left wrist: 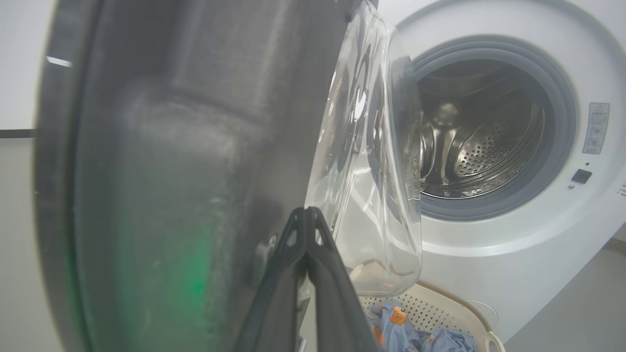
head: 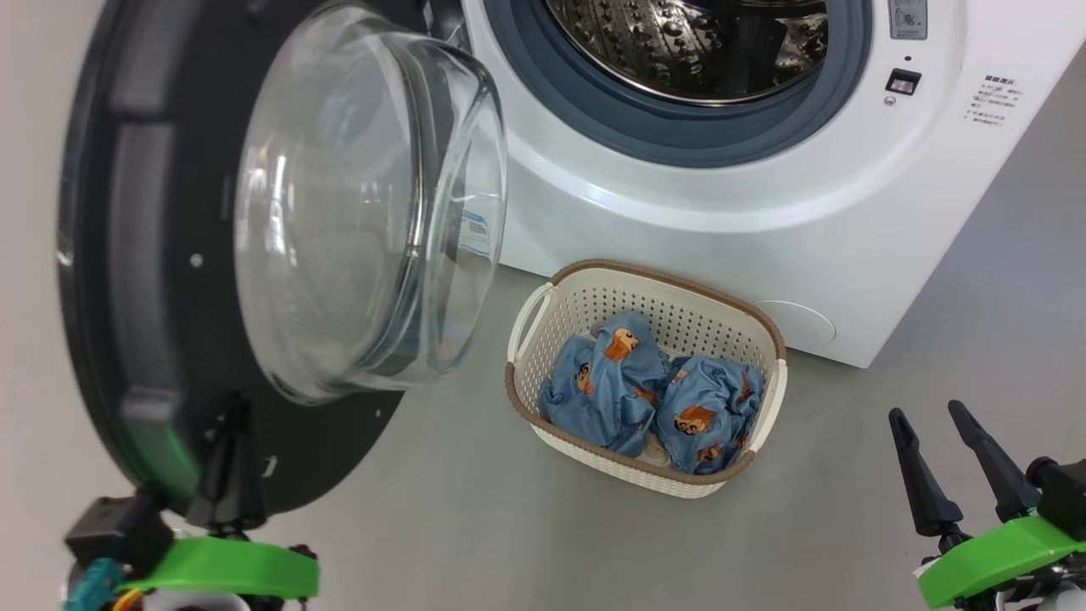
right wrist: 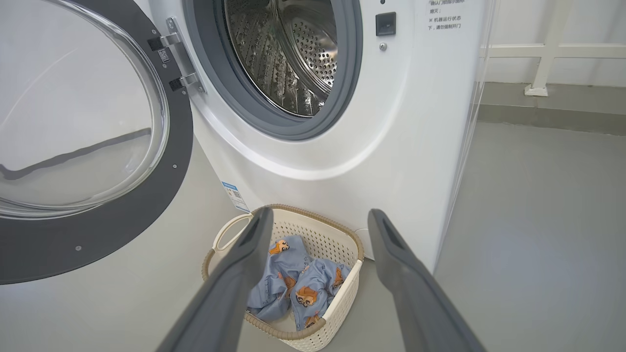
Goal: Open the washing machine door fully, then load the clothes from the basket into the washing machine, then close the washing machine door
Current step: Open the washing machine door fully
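Fingers of the left gripper (head: 236,407) are pressed together with nothing between them. Their tips lie at the inner black face of the washing machine door (head: 127,255), just below its bulging glass bowl (head: 365,212); whether they actually touch it I cannot tell. The door stands wide open, rising above and ahead of this gripper.

The right gripper (head: 925,412) is spread wide and empty, hanging above the grey floor (head: 467,509). Ahead of it and off to its left sits the basket (head: 662,273) on the floor, just in front of the washing machine (head: 679,204) and well apart from the fingertips. The clothes (head: 611,382) lie bunched inside the basket — blue printed fabric over a sliver of beige. Beyond the basket, above this gripper, the steel drum (head: 679,42) gapes inside its grey gasket.
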